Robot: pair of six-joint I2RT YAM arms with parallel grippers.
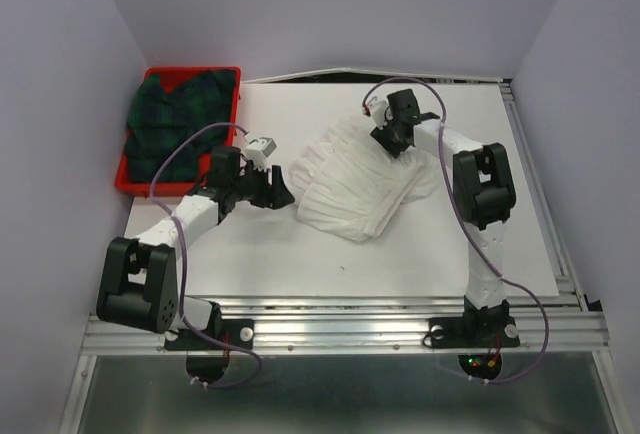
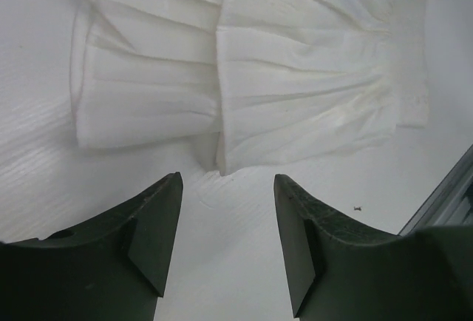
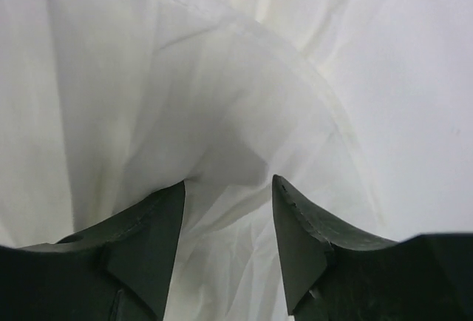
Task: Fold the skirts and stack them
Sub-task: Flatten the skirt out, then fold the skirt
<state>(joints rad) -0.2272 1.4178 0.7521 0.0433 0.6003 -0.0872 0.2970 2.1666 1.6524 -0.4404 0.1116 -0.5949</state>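
Red plastic tray [image 1: 125,182] at the far-left corner of the tabletop [image 1: 300,254] holds the dark green-and-navy plaid cloth skirt [image 1: 180,114], crumpled in a heap. Right of it the left gripper [image 1: 281,192] stands spread and empty, just short of the left edge of the thin white ruffled cloth skirt [image 1: 360,194], which lies mid-tabletop. That skirt looks light and limp, its layers likely to slide; a hem corner seems the best hold. At its far-right side the right gripper [image 3: 229,188] straddles a raised fold, jaws apart, not nipping it.

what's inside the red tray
The plaid skirt, crumpled, fills the tray. Its floor is covered, so anything beneath the skirt cannot be seen.
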